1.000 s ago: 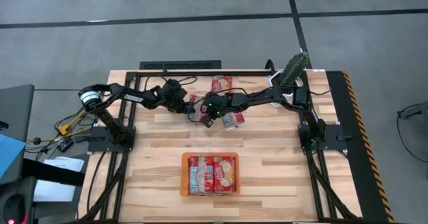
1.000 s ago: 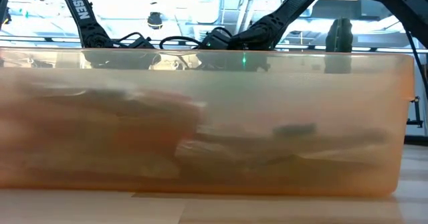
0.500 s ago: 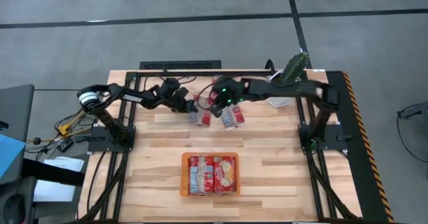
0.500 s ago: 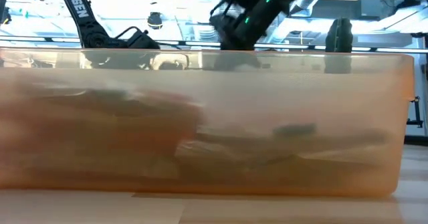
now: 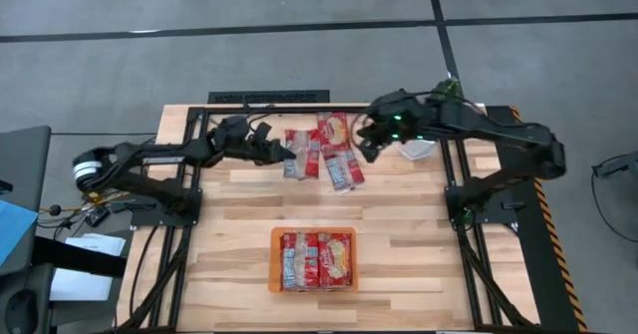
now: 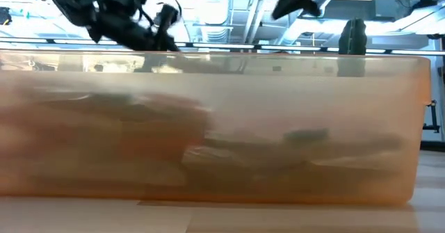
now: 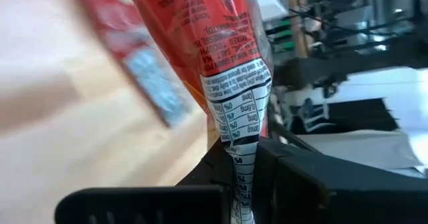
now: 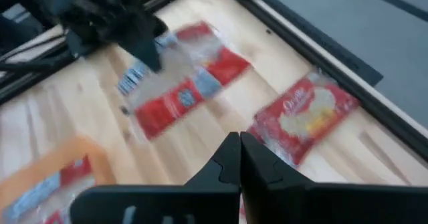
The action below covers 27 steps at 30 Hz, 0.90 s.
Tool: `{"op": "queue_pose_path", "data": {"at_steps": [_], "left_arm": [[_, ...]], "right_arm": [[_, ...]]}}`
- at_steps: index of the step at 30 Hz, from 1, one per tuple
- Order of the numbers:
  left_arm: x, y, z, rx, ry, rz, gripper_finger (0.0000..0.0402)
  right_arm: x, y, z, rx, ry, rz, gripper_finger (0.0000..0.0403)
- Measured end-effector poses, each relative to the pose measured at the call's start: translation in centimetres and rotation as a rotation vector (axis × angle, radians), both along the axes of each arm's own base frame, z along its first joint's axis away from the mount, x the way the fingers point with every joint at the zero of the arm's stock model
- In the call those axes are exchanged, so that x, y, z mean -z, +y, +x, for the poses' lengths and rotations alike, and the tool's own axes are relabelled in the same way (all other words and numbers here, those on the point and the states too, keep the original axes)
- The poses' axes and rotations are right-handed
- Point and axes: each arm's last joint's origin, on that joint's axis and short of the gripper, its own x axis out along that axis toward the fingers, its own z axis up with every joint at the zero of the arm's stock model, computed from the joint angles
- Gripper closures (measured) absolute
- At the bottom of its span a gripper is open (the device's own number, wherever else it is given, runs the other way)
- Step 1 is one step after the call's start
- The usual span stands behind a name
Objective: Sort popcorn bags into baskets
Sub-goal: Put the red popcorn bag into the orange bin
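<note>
My left gripper (image 5: 283, 155) is shut on a red popcorn bag (image 5: 301, 154) at the table's far middle. In the left wrist view the bag (image 7: 214, 43) stretches away from the fingers. Two more bags lie flat on the table: a red and yellow one (image 5: 333, 128) and a narrower one (image 5: 342, 170). My right gripper (image 5: 366, 142) hangs shut and empty, high above the table to their right. The orange basket (image 5: 273, 259) near the front edge holds several bags. My left gripper pinches the bag's left side between its two fingers. It comes from the table's left, nearly level and slanting a little down. The bag sticks out beyond the fingertips, raised off the wood. Whether its far end touches the table I cannot tell.
A cactus (image 5: 440, 99) in a white pot (image 5: 417, 149) stands at the far right, close behind my right arm. The basket's orange wall (image 6: 208, 122) fills the low view. Bare wood lies between the basket and the loose bags.
My right gripper has risen high off the bags and drawn back toward the table's right edge, staying shut and empty. My left gripper has risen with one bag's side in it, and that bag has come up off the table. The other two bags have stayed flat.
</note>
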Motion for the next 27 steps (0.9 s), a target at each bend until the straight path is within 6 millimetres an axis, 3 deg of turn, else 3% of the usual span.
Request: {"op": "queue_pose_path", "data": {"at_steps": [5, 13, 20, 27], "left_arm": [[-1.5, -5.2, 0.8, 0.002, -0.060, -0.009, 0.0401], [-1.8, -13.4, 1.7, -0.081, -0.067, -0.026, 0.0401], [-1.8, -18.1, 3.5, -0.085, -0.054, -0.028, 0.0401], [-0.8, -21.0, 7.1, 0.015, 0.004, -0.022, 0.0401]], "right_arm": [[-1.8, 1.2, -3.5, 0.015, -0.009, -0.017, 0.0381], [-3.3, 2.1, -7.5, 0.023, -0.008, -0.072, 0.0377], [-3.7, 2.1, -8.5, 0.034, -0.016, -0.102, 0.0387], [-3.4, 2.0, -8.3, 0.054, 0.000, -0.090, 0.0371]]}}
